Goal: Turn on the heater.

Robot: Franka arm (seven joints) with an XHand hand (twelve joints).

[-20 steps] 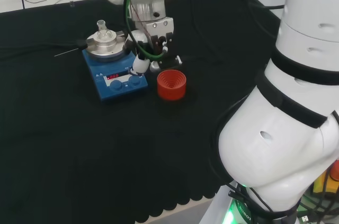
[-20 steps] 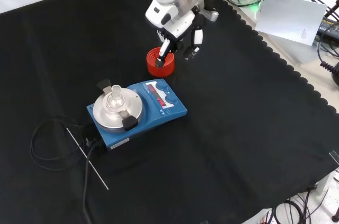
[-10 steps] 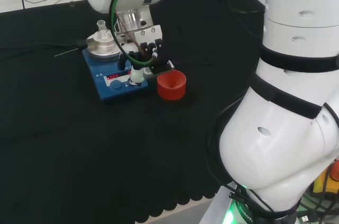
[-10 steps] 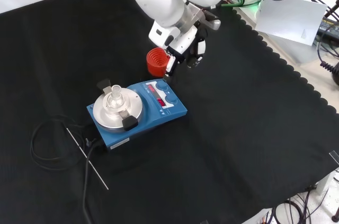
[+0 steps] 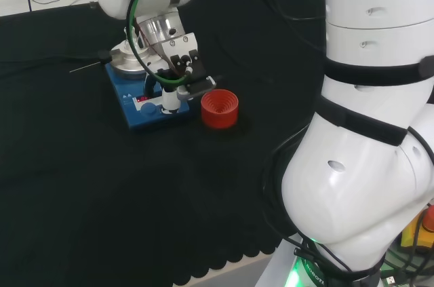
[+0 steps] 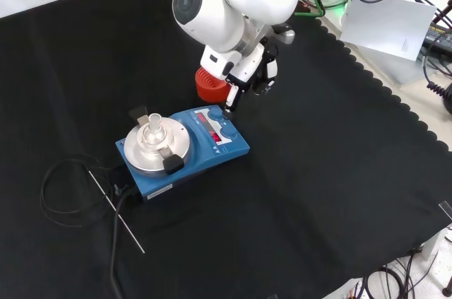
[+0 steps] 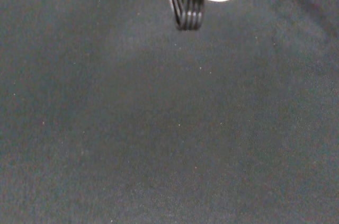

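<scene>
hand (image 6: 248,76) is right over the blue heater's (image 6: 185,152) front knobs, one finger poking down at them, holding nothing. red stand (image 5: 219,108) sits just beside it on the desk (image 6: 339,172).

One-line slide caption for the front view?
Black and white hand reaching a finger down to the knobs of the blue hotplate heater, beside a red ribbed ring.

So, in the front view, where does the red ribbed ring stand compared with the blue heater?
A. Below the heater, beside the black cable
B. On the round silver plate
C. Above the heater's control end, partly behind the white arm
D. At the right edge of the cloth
C: the red ribbed ring stands on the cloth just above the control end of the blue heater, its top hidden by the arm.
</scene>
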